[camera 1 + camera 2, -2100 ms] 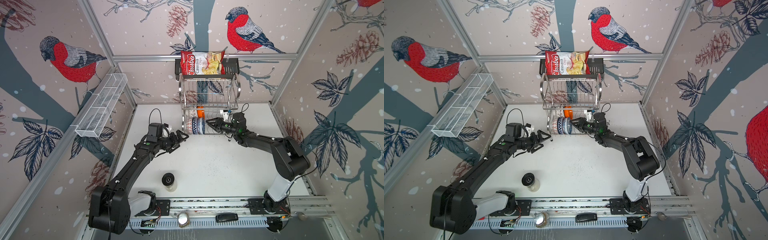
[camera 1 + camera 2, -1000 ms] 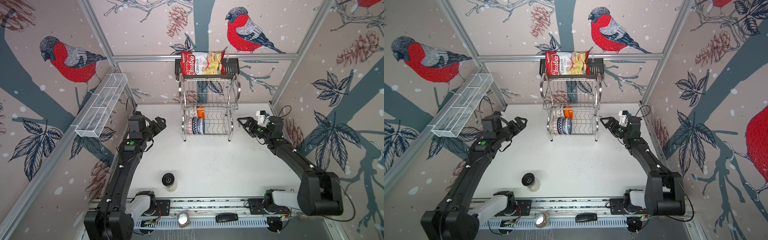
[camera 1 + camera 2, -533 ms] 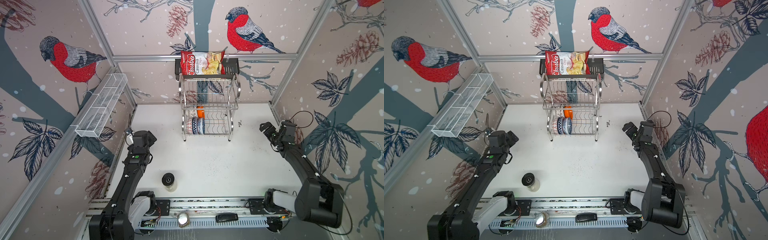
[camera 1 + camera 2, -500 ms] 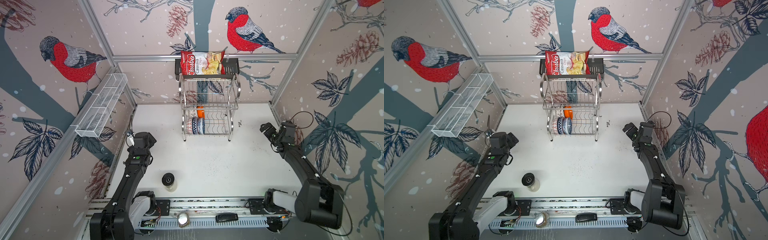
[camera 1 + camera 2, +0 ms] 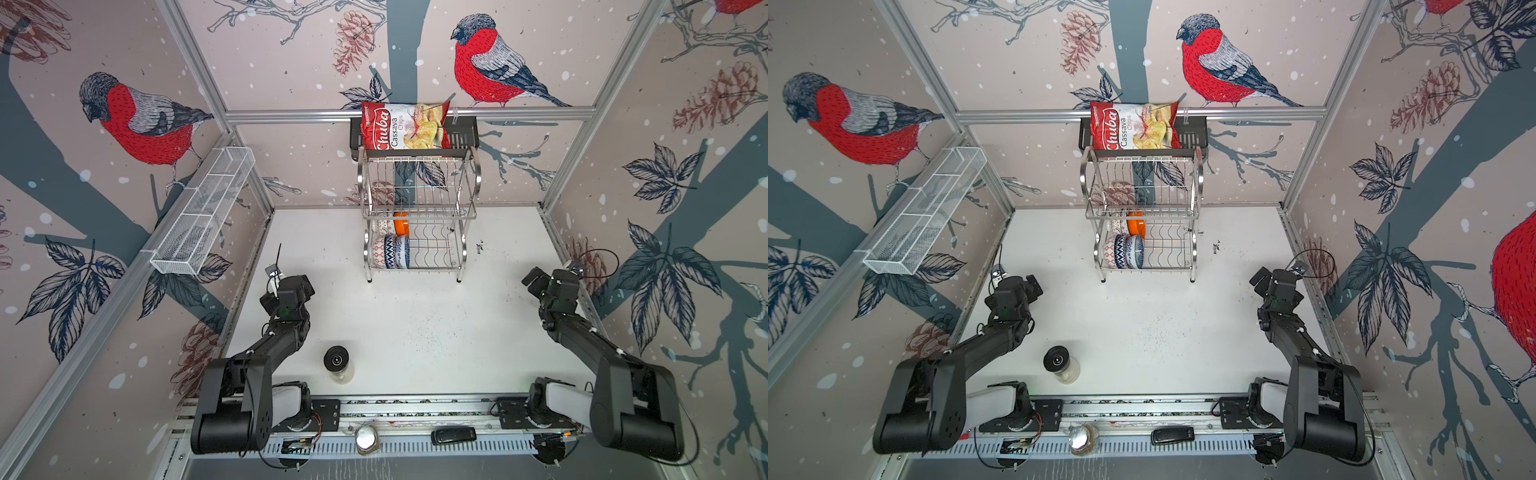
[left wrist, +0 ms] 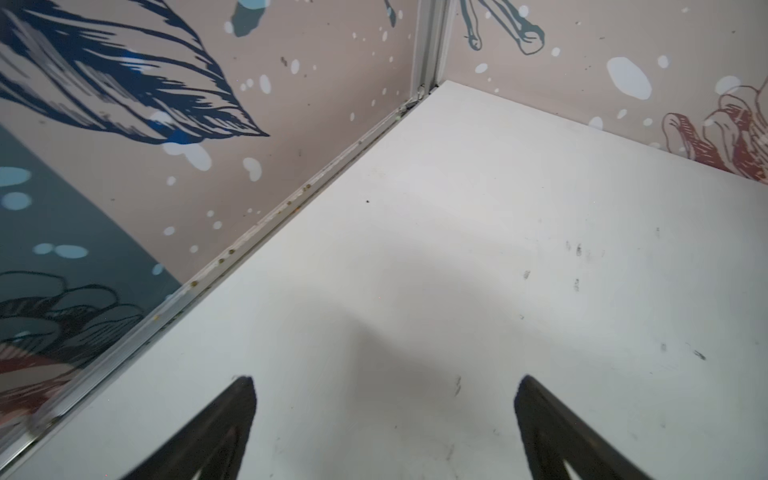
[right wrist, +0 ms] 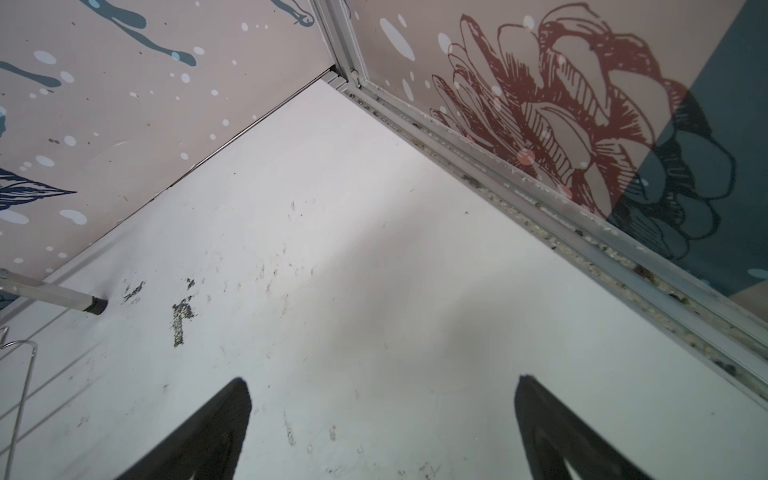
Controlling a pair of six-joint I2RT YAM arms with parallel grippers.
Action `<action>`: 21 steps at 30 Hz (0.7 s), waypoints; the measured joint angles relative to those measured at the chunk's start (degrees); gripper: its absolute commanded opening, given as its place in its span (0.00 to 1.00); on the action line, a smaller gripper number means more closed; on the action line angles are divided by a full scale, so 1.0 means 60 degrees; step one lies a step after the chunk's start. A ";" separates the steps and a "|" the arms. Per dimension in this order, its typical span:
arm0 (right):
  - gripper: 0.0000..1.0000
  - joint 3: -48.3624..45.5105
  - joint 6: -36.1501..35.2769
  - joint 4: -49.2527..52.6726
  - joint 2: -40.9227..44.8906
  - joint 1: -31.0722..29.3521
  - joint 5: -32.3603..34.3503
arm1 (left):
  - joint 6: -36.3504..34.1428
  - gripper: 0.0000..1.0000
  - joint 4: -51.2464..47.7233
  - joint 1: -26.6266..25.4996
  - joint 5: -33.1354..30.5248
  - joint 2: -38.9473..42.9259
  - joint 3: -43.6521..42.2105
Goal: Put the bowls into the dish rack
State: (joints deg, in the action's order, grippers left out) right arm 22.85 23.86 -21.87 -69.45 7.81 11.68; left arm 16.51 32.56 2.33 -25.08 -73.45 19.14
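The steel two-tier dish rack (image 5: 419, 215) (image 5: 1143, 214) stands at the back middle of the white table in both top views. On its lower tier three patterned bowls stand on edge at the left: red-orange (image 5: 377, 252), blue triangle (image 5: 390, 251), blue-white floral (image 5: 402, 252). Behind them sit a white dotted bowl (image 5: 384, 227) and an orange bowl (image 5: 400, 222). My left gripper (image 5: 287, 294) (image 6: 384, 381) is open and empty near the left wall. My right gripper (image 5: 552, 282) (image 7: 382, 380) is open and empty near the right wall, with a foot of the rack (image 7: 93, 306) at the edge of its view.
A black-lidded jar (image 5: 337, 360) stands at the front left of the table. A white mesh tray (image 5: 203, 220) hangs on the left wall. A black basket (image 5: 465, 132) with a chips bag (image 5: 405, 126) hangs above the rack. A black remote (image 5: 453, 435) lies on the front rail.
Both arms have drawn back from beside the rack toward the side walls and the front, folding in. The left gripper stayed open, the right one opened wider; both are empty.
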 measured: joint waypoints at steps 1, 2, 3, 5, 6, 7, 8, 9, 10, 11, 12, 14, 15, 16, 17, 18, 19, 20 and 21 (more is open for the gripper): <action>1.00 -0.0084 0.0004 -0.0215 -0.0080 -0.0025 0.0098 | -0.0011 0.97 0.0539 0.0011 0.0080 -0.0342 -0.0073; 1.00 -0.0178 0.0004 -0.0419 -0.0124 -0.0073 0.0211 | -0.0069 0.97 0.0998 0.0025 0.0146 -0.0637 -0.0117; 1.00 -0.0310 -0.0007 -0.0703 -0.0142 -0.0138 0.0299 | -0.0084 0.97 0.1330 0.0040 0.0171 -0.0882 -0.0135; 1.00 -0.0659 -0.0120 -0.1410 -0.0138 -0.0280 0.0503 | -0.0193 0.97 0.2007 0.0095 0.0182 -0.1235 -0.0131; 1.00 -0.0907 -0.0244 -0.1894 -0.0157 -0.0357 0.0561 | -0.0248 0.97 0.2364 0.0124 0.0193 -0.1377 -0.0117; 1.00 -0.1089 -0.0321 -0.2288 -0.0219 -0.0401 0.0619 | -0.0310 0.97 0.2565 0.0149 0.0266 -0.1439 -0.0109; 1.00 -0.1202 -0.0459 -0.2637 -0.0339 -0.0433 0.0667 | -0.0346 0.97 0.2721 0.0149 0.0382 -0.1450 -0.0113; 1.00 -0.1253 -0.0517 -0.3024 -0.0550 -0.0459 0.0703 | -0.0430 0.97 0.3020 0.0149 0.0495 -0.1453 -0.0160; 1.00 -0.1257 -0.0619 -0.3340 -0.0776 -0.0477 0.0739 | -0.0499 0.97 0.3348 0.0146 0.0554 -0.1432 -0.0284; 1.00 -0.1242 -0.0736 -0.3537 -0.0936 -0.0488 0.0761 | -0.0503 0.97 0.3599 0.0146 0.0656 -0.1381 -0.0452; 1.00 -0.1202 -0.0776 -0.3712 -0.1086 -0.0510 0.0783 | -0.0528 0.97 0.3883 0.0146 0.0659 -0.1322 -0.0663; 1.00 -0.1169 -0.0987 -0.4302 -0.1359 -0.0601 0.0852 | -0.0565 0.97 0.4411 0.0146 0.0678 -0.1202 -0.1107; 1.00 -0.1177 -0.1042 -0.4583 -0.1490 -0.0637 0.0907 | -0.0579 0.97 0.4707 0.0146 0.0710 -0.1169 -0.1304; 1.00 -0.1188 -0.1147 -0.4852 -0.1614 -0.0685 0.0969 | -0.0630 0.97 0.5013 0.0146 0.0750 -0.1158 -0.1479; 0.99 -0.1188 -0.1235 -0.4958 -0.1683 -0.0732 0.1013 | -0.0688 0.97 0.5315 0.0146 0.0885 -0.1158 -0.1639; 1.00 -0.1195 -0.1246 -0.5060 -0.1708 -0.0794 0.1129 | -0.0754 0.97 0.5606 0.0146 0.0954 -0.1155 -0.1796; 0.99 -0.1253 -0.1293 -0.5319 -0.1723 -0.0907 0.1282 | -0.0780 0.97 0.5883 0.0142 0.1013 -0.1155 -0.1927; 0.99 -0.1330 -0.1355 -0.5519 -0.1719 -0.0994 0.1341 | -0.0838 0.97 0.6084 0.0142 0.1166 -0.1169 -0.2014; 1.00 -0.1464 -0.1479 -0.5767 -0.1719 -0.1086 0.1421 | -0.0973 0.98 0.6360 0.0146 0.1377 -0.1231 -0.2102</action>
State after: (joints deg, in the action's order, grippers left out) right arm 14.06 14.98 -56.47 -79.77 1.30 20.21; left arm 10.68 70.72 3.20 -16.82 -80.84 6.52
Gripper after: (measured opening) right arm 0.995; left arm 0.974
